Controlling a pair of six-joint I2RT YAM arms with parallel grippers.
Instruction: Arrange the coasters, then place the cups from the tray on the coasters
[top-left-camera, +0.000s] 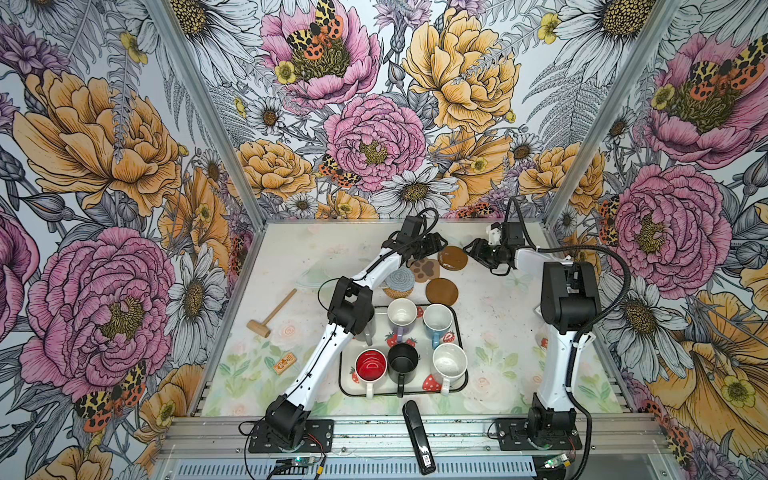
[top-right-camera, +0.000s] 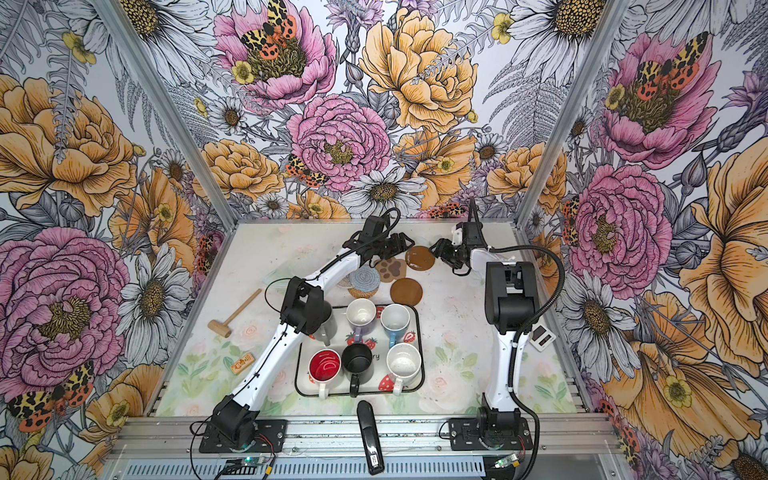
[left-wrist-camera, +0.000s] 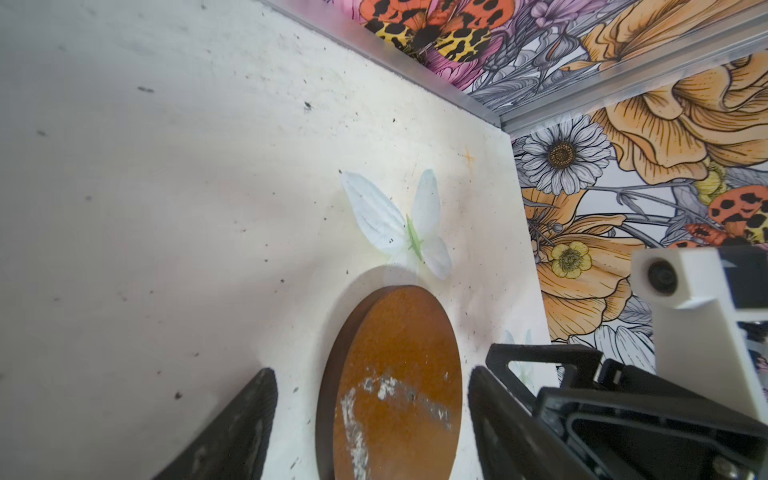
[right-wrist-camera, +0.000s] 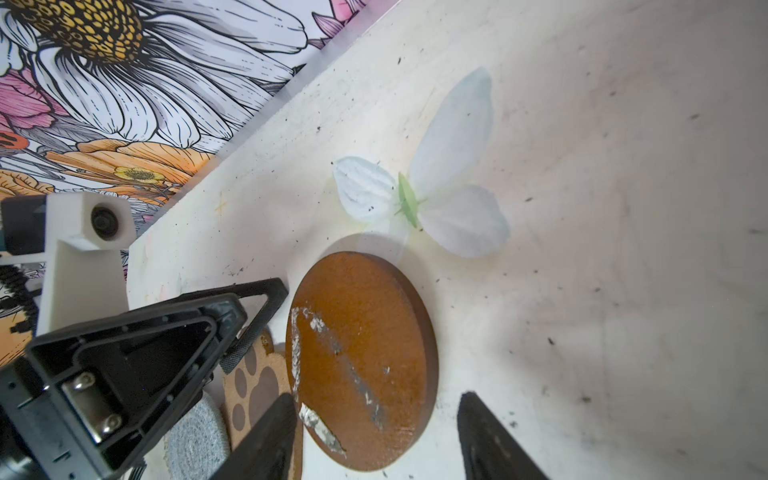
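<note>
Nearest, a long black tool (top-left-camera: 417, 436) lies across the front rail. Just beyond it the strawberry tray (top-left-camera: 462, 340) carries all six mugs upright. The red-lined white mug (top-left-camera: 371, 366), black mug (top-left-camera: 402, 358) and white mug (top-left-camera: 449, 360) form the near row. Behind them stand the grey mug (top-left-camera: 371, 332), mostly hidden by the left arm's elbow, the lavender mug (top-left-camera: 402, 312) and the light blue mug (top-left-camera: 437, 319). Left of the tray, a small orange block (top-left-camera: 284, 362) and a wooden mallet (top-left-camera: 272, 312) rest on the surface (top-left-camera: 498, 291). Past the tray a plain brown disc (top-left-camera: 441, 291) lies flat, just beside the grey-blue crocheted coaster (top-left-camera: 400, 279), which sits on the rattan coaster (top-left-camera: 397, 294). Farther back the paw-shaped coaster (top-left-camera: 426, 270) touches the scuffed brown disc (top-left-camera: 453, 257). The left hand (top-left-camera: 443, 246) and right hand (top-left-camera: 468, 249) flank that disc from opposite sides. Each has wide jaws with the disc between its fingers. I cannot tell whether either one touches it.
</note>
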